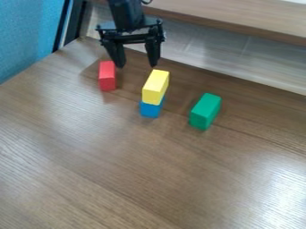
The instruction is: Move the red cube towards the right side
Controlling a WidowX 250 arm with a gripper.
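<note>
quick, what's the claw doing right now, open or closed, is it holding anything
Claw: open, fingers spread apart, holding nothing.

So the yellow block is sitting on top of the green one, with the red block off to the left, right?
Not quite: the camera view shows the yellow block on the blue one. The red block is off to the left.

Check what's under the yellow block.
A blue block, with the yellow block on top. Its lower near part shows; its top is covered, so its full shape can't be told.
</note>
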